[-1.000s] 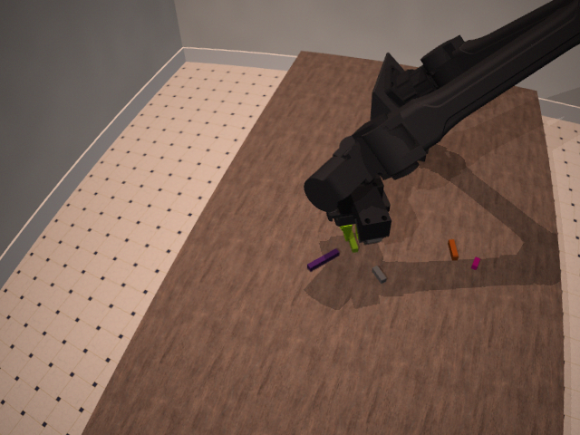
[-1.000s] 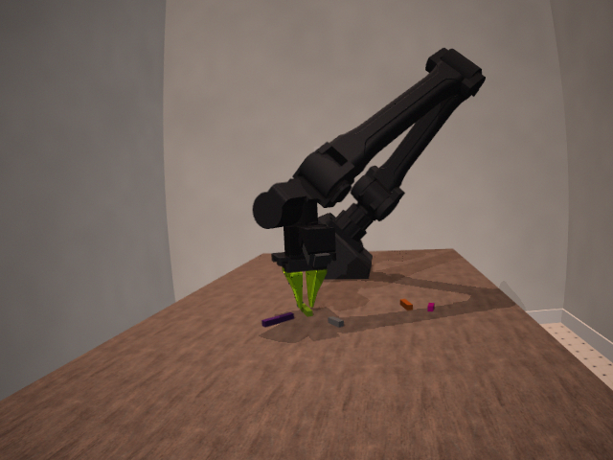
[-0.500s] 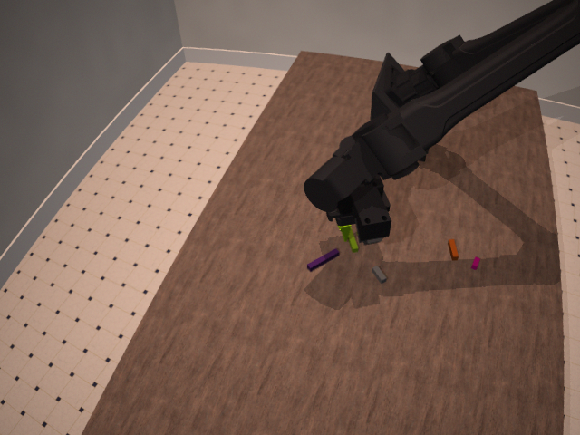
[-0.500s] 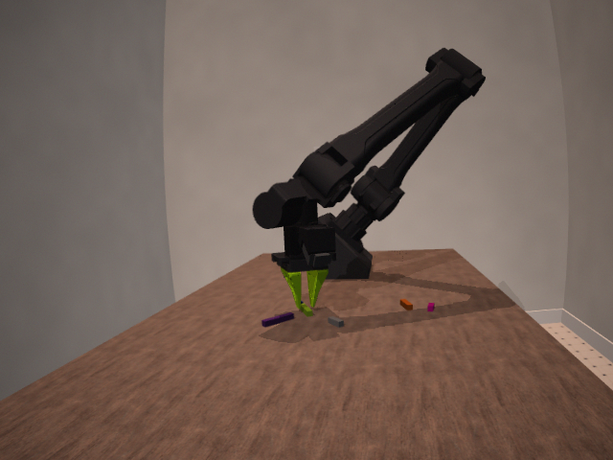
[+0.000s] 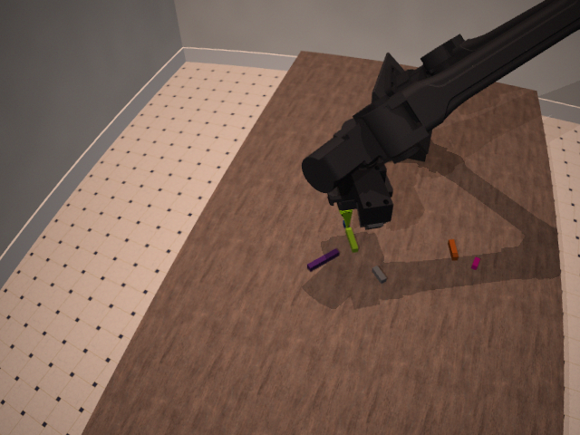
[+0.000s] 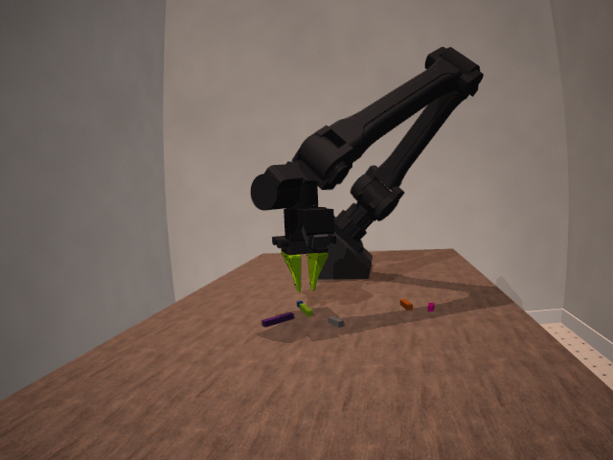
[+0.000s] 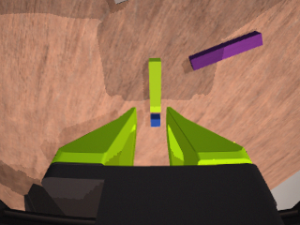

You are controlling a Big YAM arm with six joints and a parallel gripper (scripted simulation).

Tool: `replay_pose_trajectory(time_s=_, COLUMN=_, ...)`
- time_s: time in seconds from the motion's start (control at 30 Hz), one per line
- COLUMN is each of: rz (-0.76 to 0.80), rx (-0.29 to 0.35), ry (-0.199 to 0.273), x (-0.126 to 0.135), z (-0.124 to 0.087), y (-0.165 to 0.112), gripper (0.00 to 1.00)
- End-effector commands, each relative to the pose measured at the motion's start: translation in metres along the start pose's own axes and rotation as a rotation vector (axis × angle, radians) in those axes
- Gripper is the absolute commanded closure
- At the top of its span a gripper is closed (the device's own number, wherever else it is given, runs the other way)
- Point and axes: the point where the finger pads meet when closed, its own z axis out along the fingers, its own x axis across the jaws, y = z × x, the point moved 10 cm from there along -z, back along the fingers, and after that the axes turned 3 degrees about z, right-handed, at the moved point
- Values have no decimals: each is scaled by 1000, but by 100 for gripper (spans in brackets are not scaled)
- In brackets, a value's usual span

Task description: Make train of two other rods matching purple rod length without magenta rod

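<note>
A lime rod (image 7: pixel 154 84) lies flat on the table with a small blue rod (image 7: pixel 156 120) at its near end, in one line with it. Both also show in the exterior view, the lime rod (image 6: pixel 306 310) with the blue rod (image 6: pixel 299 303) at its far end. In the top view the blue rod is hidden by the fingers. My gripper (image 6: pixel 304 286) hovers above the blue rod with its fingers apart and nothing between them. In the wrist view the gripper (image 7: pixel 150 115) frames the blue rod from above. The purple rod (image 5: pixel 323 259) lies to the side, apart from them.
A grey rod (image 5: pixel 379 274) lies near the lime rod's far end, with a gap. An orange rod (image 5: pixel 452 248) and a magenta rod (image 5: pixel 475 263) lie further off toward the table's right side. The arm's base (image 6: pixel 346 260) stands behind the rods.
</note>
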Motion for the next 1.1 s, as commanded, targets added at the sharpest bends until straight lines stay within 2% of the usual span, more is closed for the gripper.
replay_pose_trajectory(time_s=0.0, rz=-48, rx=-39, ry=-33, x=-9, z=-36, y=17, gripper=76)
replay_pose_trajectory(time_s=0.23, rz=-50, rx=-39, ry=-36, x=-9, z=-71, y=16, gripper=76)
replay_pose_trajectory(time_s=0.43, rz=-37, rx=-32, ry=-24, x=-12, z=-73, y=13, gripper=76)
replay_pose_trajectory(time_s=0.47, rz=-62, rx=-11, ry=-12, x=-5, z=-65, y=19, gripper=76)
replay_pose_trajectory(time_s=0.53, rz=-64, rx=-12, ry=-14, x=-5, z=-66, y=20, gripper=76)
replay_pose_trajectory(time_s=0.57, rz=-64, rx=-12, ry=-14, x=-5, z=-66, y=20, gripper=0)
replay_pose_trajectory(time_s=1.07, rz=-64, rx=-12, ry=-14, x=-5, z=-66, y=20, gripper=0)
